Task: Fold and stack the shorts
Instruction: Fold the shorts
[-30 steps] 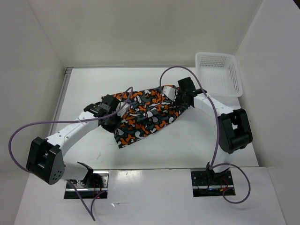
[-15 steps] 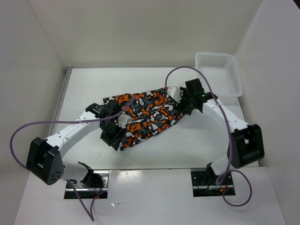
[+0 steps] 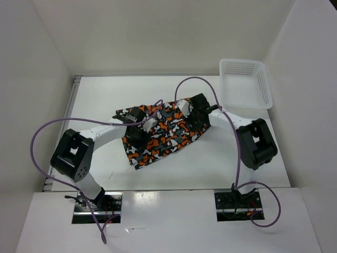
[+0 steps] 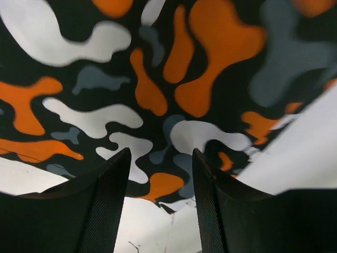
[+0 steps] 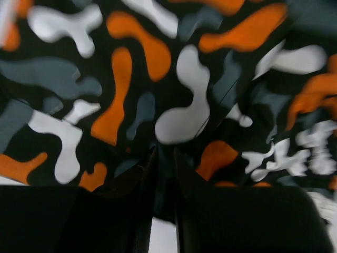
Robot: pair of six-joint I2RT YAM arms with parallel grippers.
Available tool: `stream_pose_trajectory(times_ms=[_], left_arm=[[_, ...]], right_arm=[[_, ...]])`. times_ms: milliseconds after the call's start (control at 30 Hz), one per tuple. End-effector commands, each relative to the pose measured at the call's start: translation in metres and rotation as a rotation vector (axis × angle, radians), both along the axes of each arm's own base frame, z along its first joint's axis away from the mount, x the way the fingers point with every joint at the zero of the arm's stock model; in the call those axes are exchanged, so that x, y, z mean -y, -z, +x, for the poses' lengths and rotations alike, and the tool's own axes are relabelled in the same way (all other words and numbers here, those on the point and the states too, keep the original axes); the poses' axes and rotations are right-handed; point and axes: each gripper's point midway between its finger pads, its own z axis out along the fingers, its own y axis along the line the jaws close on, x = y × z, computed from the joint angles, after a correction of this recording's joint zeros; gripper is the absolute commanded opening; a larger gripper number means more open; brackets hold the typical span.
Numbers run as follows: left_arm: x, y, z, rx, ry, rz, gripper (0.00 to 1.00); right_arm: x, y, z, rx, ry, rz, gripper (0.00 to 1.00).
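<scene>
soft orange, black, grey and white blotchy cloth shorts (image 3: 163, 132) — lying on white counter (image 3: 105, 95) | left tool (image 4: 160, 155): fingers apart, holding nothing | right tool (image 5: 164, 153): over the cloth — cannot tell

Soft, matt printed cloth is forming the shorts (image 3: 163, 132), which are lying on a smooth white counter (image 3: 210, 163). White plastic mesh is making up the basket (image 3: 266, 89). The left tool (image 4: 160, 153) is showing matt black, finely ribbed fingers (image 4: 105, 200).
</scene>
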Motion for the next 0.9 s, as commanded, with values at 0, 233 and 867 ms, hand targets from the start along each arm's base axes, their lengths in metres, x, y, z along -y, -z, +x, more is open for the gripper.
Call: stream_pose_trajectory(times_ms=[0, 233, 867], left_arm=[[-0.013, 0.017, 0.004, 0.063, -0.016, 0.070, 0.58], [-0.069, 0.057, -0.012, 0.106, -0.094, 0.281, 0.56], [-0.121, 0.033, 0.026, 0.092, -0.335, 0.225, 0.56]], right_arm=[[0.021, 0.017, -0.006, -0.064, 0.177, 0.003, 0.22], [0.019, 0.026, -0.028, -0.171, 0.296, 0.077, 0.24], [0.062, 0.003, -0.026, -0.343, 0.986, 0.447, 0.82]])
